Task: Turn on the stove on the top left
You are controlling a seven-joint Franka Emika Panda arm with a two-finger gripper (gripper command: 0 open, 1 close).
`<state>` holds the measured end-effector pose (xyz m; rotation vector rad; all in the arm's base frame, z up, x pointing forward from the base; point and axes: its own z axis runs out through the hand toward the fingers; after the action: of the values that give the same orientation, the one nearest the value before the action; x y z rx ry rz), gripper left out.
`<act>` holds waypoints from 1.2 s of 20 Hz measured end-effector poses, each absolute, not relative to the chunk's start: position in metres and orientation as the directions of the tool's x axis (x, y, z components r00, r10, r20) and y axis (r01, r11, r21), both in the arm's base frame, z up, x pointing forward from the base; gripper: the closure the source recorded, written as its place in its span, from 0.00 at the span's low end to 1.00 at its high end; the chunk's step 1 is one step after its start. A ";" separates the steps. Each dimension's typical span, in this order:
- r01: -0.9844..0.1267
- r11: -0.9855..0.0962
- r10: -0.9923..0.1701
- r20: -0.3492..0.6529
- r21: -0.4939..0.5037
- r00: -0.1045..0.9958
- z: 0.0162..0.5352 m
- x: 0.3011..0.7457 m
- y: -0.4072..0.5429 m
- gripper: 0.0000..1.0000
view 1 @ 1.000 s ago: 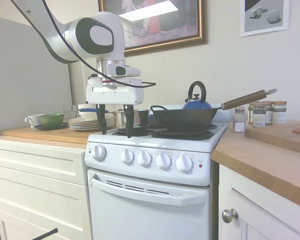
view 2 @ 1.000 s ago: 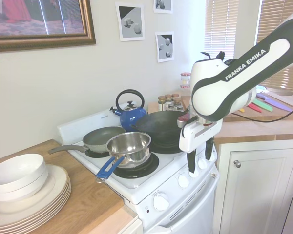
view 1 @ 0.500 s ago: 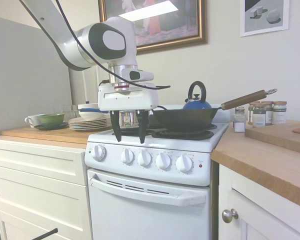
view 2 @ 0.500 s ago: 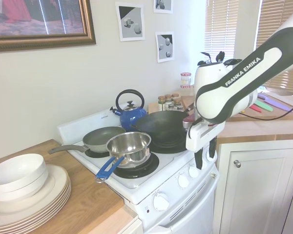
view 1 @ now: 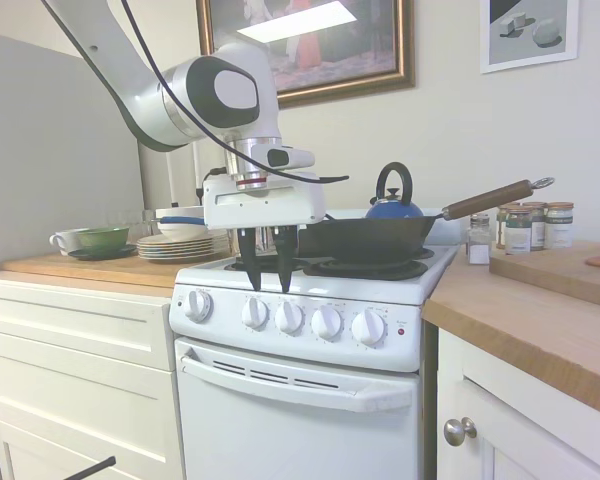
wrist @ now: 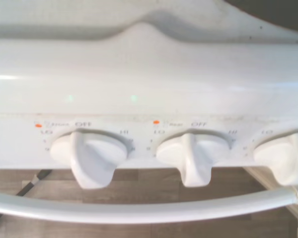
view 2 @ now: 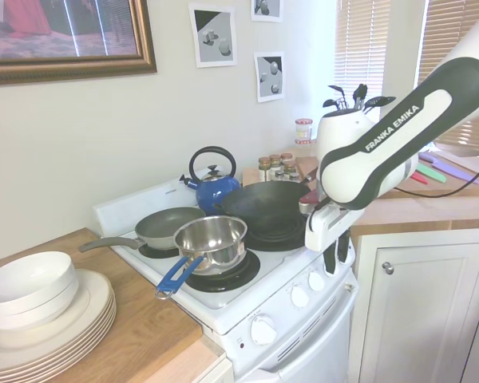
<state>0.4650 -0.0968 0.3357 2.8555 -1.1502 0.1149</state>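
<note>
mostly white stove (view 1: 300, 340), wood counters (view 1: 540, 320)

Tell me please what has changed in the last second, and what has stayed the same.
The gripper moved sideways along the stove front, toward the wok side, and came lower. It now hangs just above the second and third knobs. Its fingers went from wide open to a narrow gap, holding nothing. The knobs, the silver pot, the kettle and the plates did not move.

"FRANKA EMIKA" is showing in white letters along the robot arm (view 2: 399, 128). On the stove's control panel (wrist: 149, 130), "OFF" is standing above two knobs (wrist: 88, 154), flanked by "LO" and "HI".
</note>
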 end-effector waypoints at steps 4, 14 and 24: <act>-0.693 -0.720 -0.688 0.094 0.035 0.720 0.329 0.470 -0.098 1.00; -0.697 -0.716 -0.690 0.108 0.046 0.716 0.318 0.489 -0.100 1.00; -0.696 -0.716 -0.690 0.099 0.059 0.717 0.306 0.503 -0.086 1.00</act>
<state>0.5033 -0.0865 0.3056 2.8256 -1.1426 0.1074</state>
